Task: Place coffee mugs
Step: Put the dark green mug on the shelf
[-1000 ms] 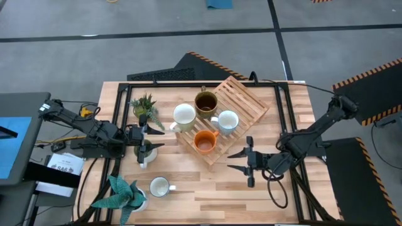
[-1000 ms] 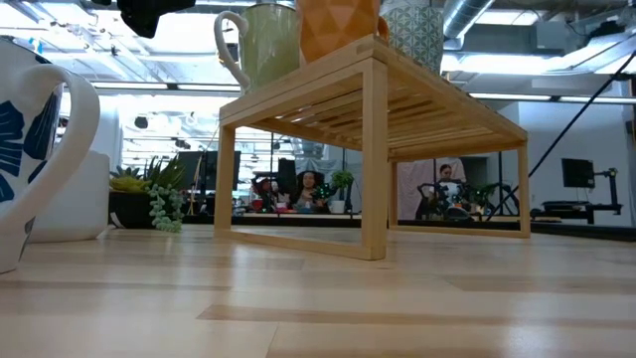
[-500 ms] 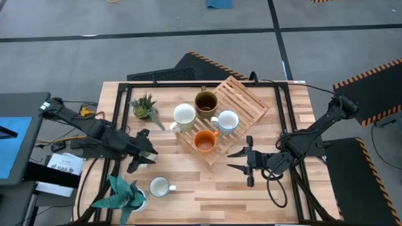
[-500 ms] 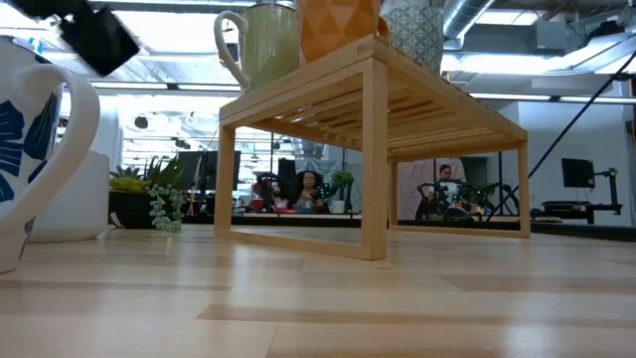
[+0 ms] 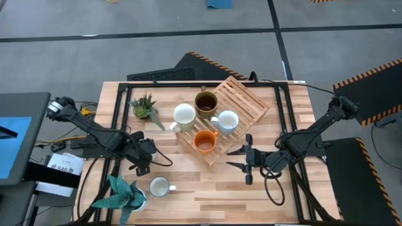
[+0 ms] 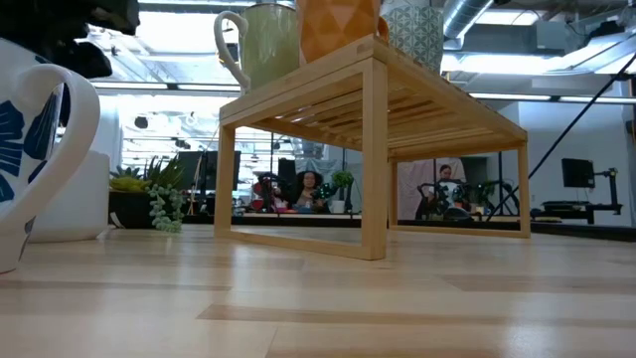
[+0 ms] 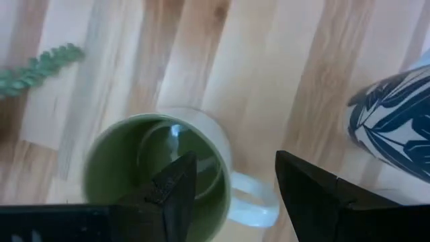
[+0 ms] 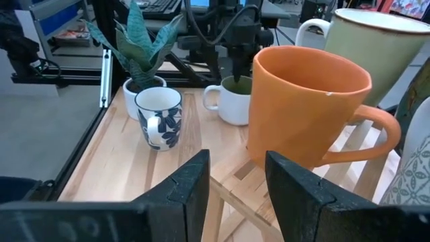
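Green mug (image 7: 158,171): upright on the counter (image 5: 207,188), beside the blue-patterned mug (image 7: 393,117); off the rack (image 5: 242,100).
Left gripper (image 7: 232,181): directly above it, jaws open, one over the bowl, one over the handle side.
Right gripper (image 5: 240,158): waits near the rack, jaws apart, empty.
Risk: a skewed descent strikes the rim, tipping the mug or knocking its neighbour.

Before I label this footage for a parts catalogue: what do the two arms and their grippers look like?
Both arms are dark, slim and jointed, with black cables along them. The left gripper has two black, wedge-shaped fingers with angular faces. The right gripper has similar black, blocky fingers; from above it shows as a black fork. No markings are visible.
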Motion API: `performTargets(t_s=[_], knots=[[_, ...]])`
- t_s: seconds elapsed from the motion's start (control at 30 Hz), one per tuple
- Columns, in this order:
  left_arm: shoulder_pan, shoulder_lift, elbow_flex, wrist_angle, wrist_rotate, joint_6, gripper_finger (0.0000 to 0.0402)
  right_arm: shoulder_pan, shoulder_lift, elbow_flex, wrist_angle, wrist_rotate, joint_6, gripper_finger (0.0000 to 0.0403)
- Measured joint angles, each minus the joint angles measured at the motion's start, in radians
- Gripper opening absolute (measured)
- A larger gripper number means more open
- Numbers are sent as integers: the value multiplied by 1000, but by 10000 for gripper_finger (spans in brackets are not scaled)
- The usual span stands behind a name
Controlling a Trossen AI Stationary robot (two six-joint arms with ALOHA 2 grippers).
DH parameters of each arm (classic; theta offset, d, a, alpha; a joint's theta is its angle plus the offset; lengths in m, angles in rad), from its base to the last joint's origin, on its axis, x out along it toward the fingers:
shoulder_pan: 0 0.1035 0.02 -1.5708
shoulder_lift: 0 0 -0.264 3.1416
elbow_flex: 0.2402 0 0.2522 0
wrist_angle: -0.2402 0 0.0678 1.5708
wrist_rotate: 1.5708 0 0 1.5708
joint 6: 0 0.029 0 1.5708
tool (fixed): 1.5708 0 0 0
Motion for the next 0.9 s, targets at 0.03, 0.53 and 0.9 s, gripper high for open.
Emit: performTargets(t_s=[0.03,0.53,0.9], knots=[[0,10,1,5,7,3,187,1,0,0,-1,0,0,169],[1,150,1,-27,-40,-68,187,1,0,0,-15,0,5,169],[2,284,1,-27,-20,-63,187,1,0,0,-17,0,17,169]])
